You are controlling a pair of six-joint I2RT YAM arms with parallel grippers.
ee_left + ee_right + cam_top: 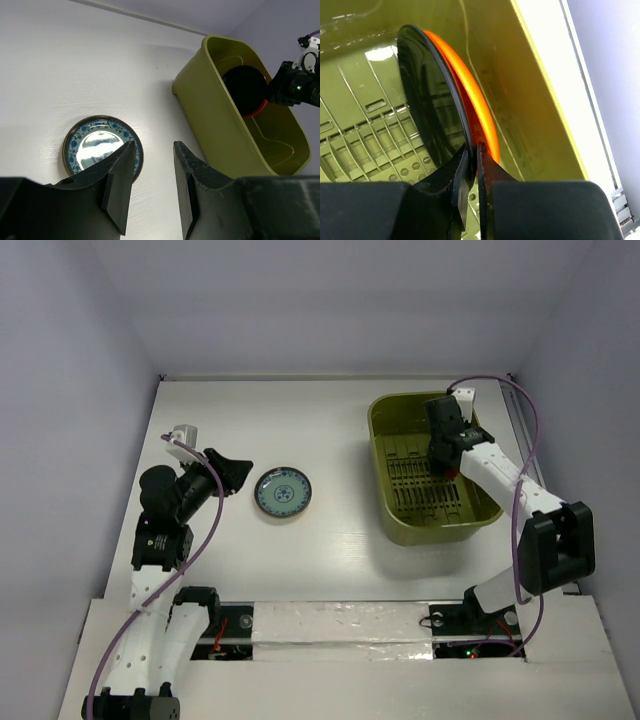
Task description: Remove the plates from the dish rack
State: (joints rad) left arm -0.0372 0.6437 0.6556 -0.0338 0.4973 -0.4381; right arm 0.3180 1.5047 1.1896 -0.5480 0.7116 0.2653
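The olive-green dish rack (pixel 383 475) stands at the right of the table; it also shows in the left wrist view (pixel 210 115) and the right wrist view (pixel 530 100). A black plate (pixel 427 100) stands on edge inside it, with an orange-red plate (pixel 476 102) close behind. My right gripper (pixel 474 147) is shut on the black plate's rim, inside the rack (pixel 445 465). A light blue patterned plate (pixel 283 492) lies flat on the table. My left gripper (pixel 154 143) is open and empty, just left of that plate (pixel 97 147). No yellow-orange plate is in view.
White walls close in the table at the back and on both sides. The rack's right wall lies near the table's right edge (pixel 580 100). The right arm's purple cable (pixel 530 440) loops beside the rack.
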